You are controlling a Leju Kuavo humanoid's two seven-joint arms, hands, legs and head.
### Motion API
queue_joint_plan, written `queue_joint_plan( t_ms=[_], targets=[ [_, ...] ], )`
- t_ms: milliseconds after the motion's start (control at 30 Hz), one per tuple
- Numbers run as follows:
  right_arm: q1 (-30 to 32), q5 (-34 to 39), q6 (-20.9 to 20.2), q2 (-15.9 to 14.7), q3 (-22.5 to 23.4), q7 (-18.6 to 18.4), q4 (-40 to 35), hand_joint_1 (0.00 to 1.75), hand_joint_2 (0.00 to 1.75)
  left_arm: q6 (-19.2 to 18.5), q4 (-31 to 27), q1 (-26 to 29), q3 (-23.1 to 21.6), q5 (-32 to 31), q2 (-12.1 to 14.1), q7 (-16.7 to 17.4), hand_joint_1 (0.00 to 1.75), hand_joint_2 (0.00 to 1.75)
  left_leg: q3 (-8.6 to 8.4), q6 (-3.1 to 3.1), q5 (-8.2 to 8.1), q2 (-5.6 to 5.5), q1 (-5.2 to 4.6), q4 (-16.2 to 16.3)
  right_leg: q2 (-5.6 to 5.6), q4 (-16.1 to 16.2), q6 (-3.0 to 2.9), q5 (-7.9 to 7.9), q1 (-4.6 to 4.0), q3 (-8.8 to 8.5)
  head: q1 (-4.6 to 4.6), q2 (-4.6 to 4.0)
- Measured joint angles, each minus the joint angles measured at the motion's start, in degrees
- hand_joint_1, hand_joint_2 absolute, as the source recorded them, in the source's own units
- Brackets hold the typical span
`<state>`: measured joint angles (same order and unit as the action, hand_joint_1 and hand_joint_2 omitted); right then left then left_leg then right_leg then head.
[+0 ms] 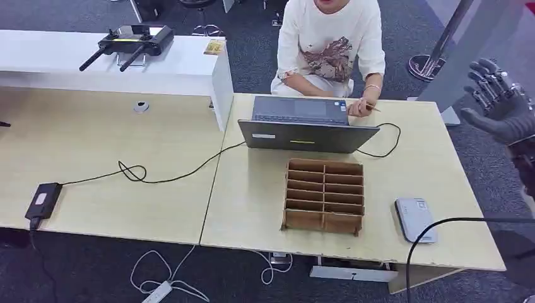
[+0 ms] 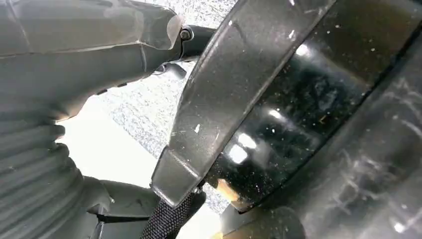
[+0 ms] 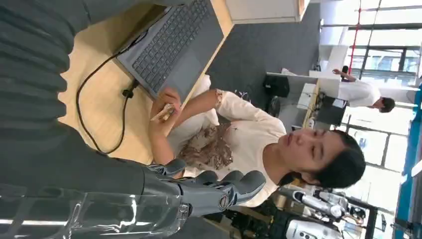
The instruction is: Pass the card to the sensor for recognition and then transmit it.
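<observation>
Two light wood tables (image 1: 94, 151) butt together, the right one holding most items. A white counter (image 1: 94, 63) sits behind the left table with a black controller with two antennas (image 1: 129, 43) on top and a small yellowish item (image 1: 214, 47) at its end. A person in a cream printed shirt (image 1: 331, 44) sits at the far side of the right table behind a grey laptop (image 1: 303, 123), lid open toward them. The person's hand (image 1: 361, 107) at the laptop's right corner holds a thin tan card (image 1: 372, 108); right wrist view shows the same card (image 3: 163, 112) pinched in that hand beside the keyboard. A brown cardboard divider tray (image 1: 323, 196) with two columns of slots sits in front of the laptop. A grey flat sensor device (image 1: 416, 219) lies near the table's front right edge, just right of the tray, with a black cable arcing in front of it. A black power brick (image 1: 43, 202) lies at the left table's front, its cable (image 1: 164, 177) running to the laptop. A small round white puck (image 1: 141, 106) sits near the counter.

Right hand (image 1: 498, 104) is raised off the right table edge, fingers spread apart, holding nothing, well apart from the card. Left hand (image 2: 89, 64) appears close-up against dark robot parts; cannot tell its fingers' state.
</observation>
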<state>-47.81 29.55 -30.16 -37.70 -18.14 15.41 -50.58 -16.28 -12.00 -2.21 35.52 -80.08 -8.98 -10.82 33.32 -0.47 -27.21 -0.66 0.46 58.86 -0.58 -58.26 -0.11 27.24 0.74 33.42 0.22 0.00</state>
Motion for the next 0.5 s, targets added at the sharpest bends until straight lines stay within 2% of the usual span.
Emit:
queue_joint_plan(
  t_ms=[300, 500],
  targets=[
    [11.1, 2.6, 4.3, -1.7, 5.2, -1.5, -13.8, 0.0, 1.75, 0.2, 0.0, 0.1, 0.2, 0.6, 0.0, 0.0, 0.0, 1.75, 0.02, 0.02, -0.01, 0.01, 0.0, 0.0, 0.01, 0.0, 0.01, 0.02, 0.0, 0.01, 0.0, 0.0],
    [17.3, 4.4, 7.3, -1.9, 8.7, -2.6, -21.9, 0.0, 1.75, 0.3, 0.0, 0.1, 0.4, 1.0, 0.0, 0.0, 0.0, 1.75, 0.03, 0.02, -0.01, 0.01, 0.0, 0.0, 0.0, 0.0, 0.01, 0.02, 0.0, 0.01, 0.0, 0.0]
  ],
)
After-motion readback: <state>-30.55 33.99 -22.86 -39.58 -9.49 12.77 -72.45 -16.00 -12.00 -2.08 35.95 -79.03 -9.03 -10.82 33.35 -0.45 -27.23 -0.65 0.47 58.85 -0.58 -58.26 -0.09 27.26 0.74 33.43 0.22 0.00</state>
